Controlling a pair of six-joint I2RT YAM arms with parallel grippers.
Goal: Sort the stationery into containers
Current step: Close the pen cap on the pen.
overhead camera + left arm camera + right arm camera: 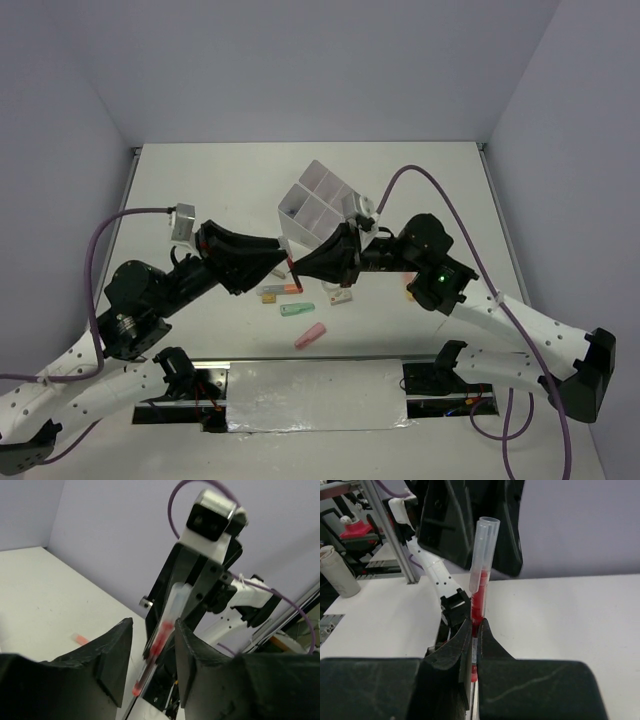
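Roughly at the middle of the desk (200, 180), the 2 arms met nose to nose, with the left tool (284, 264) and the right tool (301, 267) almost touching above the white surface. The right tool (475, 626) was pressed together on a red pen (479, 597), pinching its lower part so that the pen stood up out of the fingers with its clear cap on top. From the left wrist view the same red pen (161, 637) ran between the fingers of the left tool (153, 625), which was spread, with a gap showing on each side of the pen, so its pads did not grip it. In the top view the red pen (292, 271) showed only as a short red sliver between the 2 black tools. Just beyond them, partly behind the right wrist, sat the white box (312, 190), its 6 compartments visible and the whole box looking tipped rather than flat. Nearer the arm bases, loose stationery lay on the desk: an orange marker (280, 291) just below the tools, a green marker (295, 309) near it, a pink marker (310, 336) closest to the front edge, and some small pale pieces (340, 295) under the right tool that were too small to tell apart.
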